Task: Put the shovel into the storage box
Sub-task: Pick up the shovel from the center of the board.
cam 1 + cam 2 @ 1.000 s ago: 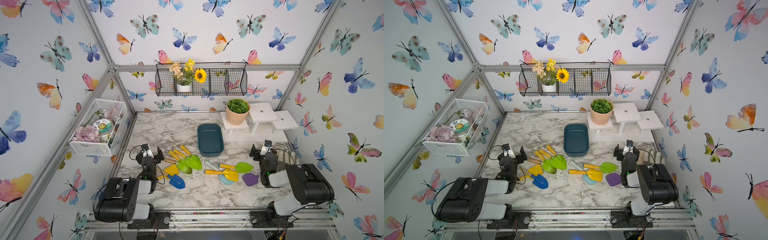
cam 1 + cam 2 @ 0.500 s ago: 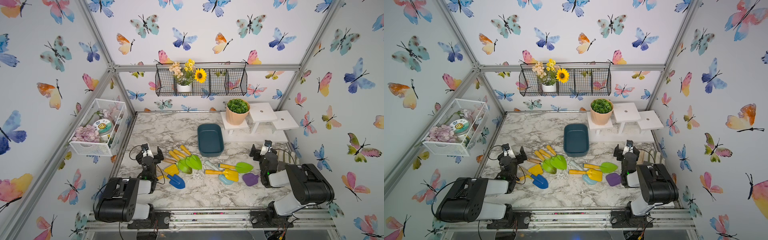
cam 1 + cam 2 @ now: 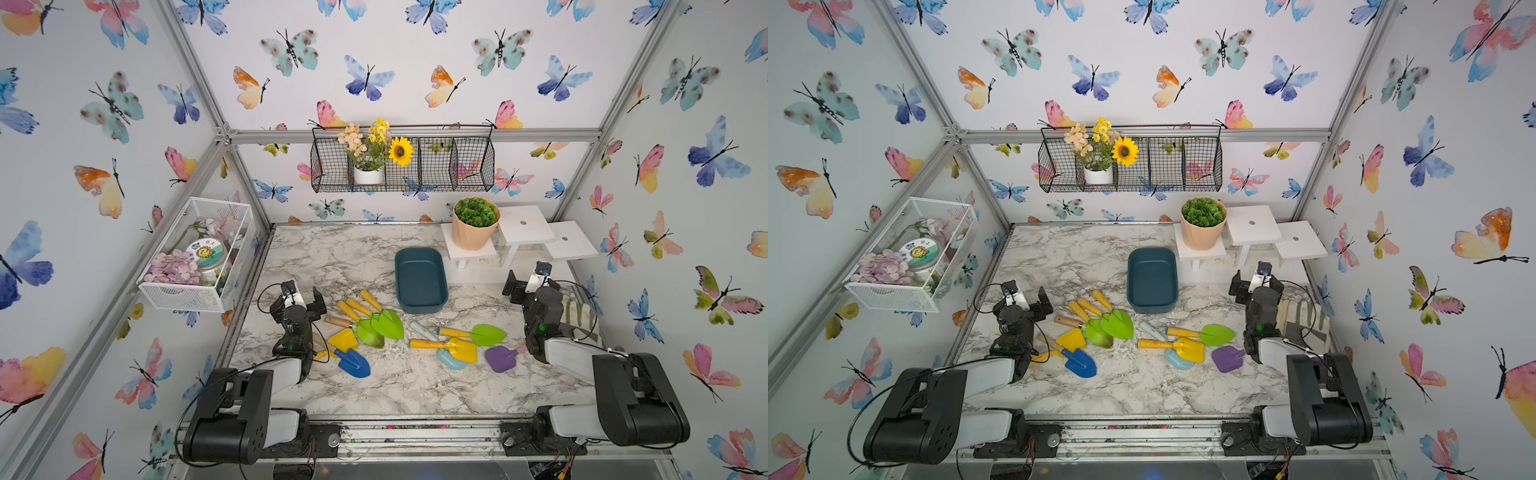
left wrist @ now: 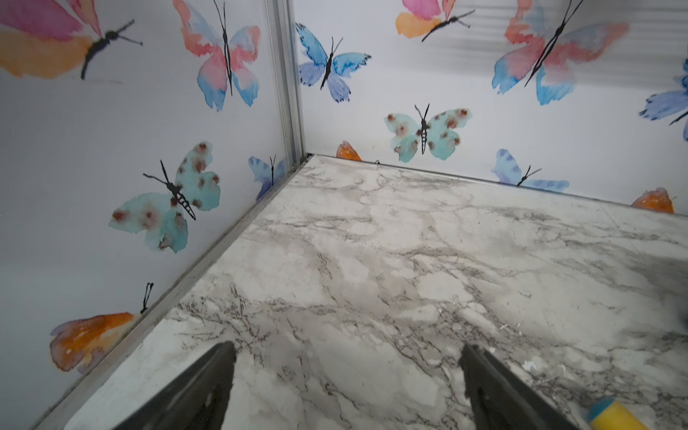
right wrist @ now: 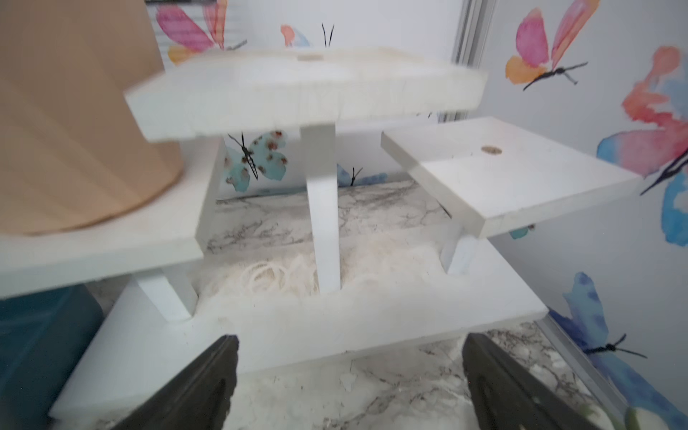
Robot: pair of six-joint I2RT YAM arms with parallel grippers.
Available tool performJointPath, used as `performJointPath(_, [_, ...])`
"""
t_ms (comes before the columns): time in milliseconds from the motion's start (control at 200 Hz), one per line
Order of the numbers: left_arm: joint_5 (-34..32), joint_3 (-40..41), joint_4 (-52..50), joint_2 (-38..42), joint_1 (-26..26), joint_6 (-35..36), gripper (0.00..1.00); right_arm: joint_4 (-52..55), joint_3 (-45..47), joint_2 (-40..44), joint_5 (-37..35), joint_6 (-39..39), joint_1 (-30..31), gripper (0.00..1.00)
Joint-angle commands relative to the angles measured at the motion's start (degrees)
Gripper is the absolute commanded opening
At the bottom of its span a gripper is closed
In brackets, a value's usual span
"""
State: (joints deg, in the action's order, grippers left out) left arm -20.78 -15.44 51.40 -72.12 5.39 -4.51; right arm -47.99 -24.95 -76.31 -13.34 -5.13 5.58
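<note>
Blue shovel (image 3: 353,362) looked light, rigid plastic; likely best pinched at its handle. Left gripper (image 4: 346,357) and right gripper (image 5: 350,350) jaws stood apart, empty.

Dark teal storage box (image 3: 420,279) — grey-veined white marble table (image 3: 332,257) — butterfly-print walls (image 3: 104,124).

the storage box (image 3: 420,279) lies open-topped, with bare marble table (image 3: 332,257) to its left and behind it, so there is room to pass there or come down from above. just right of the box the white stepped stand (image 3: 528,232) and its potted plant (image 3: 475,226) crowd that side, and in front of the box scattered shovels (image 3: 390,324) cover the table.
</note>
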Motion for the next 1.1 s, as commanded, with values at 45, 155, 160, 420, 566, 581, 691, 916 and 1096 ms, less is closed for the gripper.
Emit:
performJointPath(45, [-0.32, -5.85, -15.55, 9.11, -1.67, -10.5, 0.99, 17.85, -6.41, 5.18, 4.0, -9.64, -0.05, 0.98])
performJointPath(155, [5.02, -15.19, -34.13, 9.97, -4.64, -24.94, 0.99, 37.08, -15.06, 5.57, 1.26, -23.36, -0.05, 0.99])
performJointPath(160, [5.6, -15.56, -34.81, 9.93, -4.71, -25.07, 0.99, 37.48, -15.36, 5.52, 1.72, -23.22, -0.05, 0.98])
performJointPath(420, [27.09, -24.16, -51.62, 7.75, -2.97, -26.66, 0.98, 42.32, -16.8, 9.61, 21.45, -23.49, -0.05, 0.83])
performJointPath(566, [28.86, -24.22, -54.16, 9.19, 1.71, -26.84, 0.88, 52.08, -19.54, 9.8, 27.95, -19.65, -0.05, 0.86])
performJointPath(581, [29.14, -24.32, -54.48, 9.07, 2.16, -26.98, 0.88, 53.17, -19.68, 9.84, 28.23, -19.3, -0.05, 0.86])
performJointPath(691, [31.78, -25.3, -55.67, 6.77, 5.84, -28.42, 0.81, 57.72, -18.84, 9.5, 31.06, -17.87, 0.11, 0.82])
performJointPath(916, [29.33, -27.99, -55.31, 0.17, 15.56, -29.32, 0.76, 62.65, -17.51, 6.43, 30.55, -15.53, 6.19, 0.74])
performJointPath(1096, [28.76, -29.69, -54.86, -2.7, 18.72, -29.3, 0.77, 65.66, -18.36, 4.14, 28.83, -11.75, 13.02, 0.74])
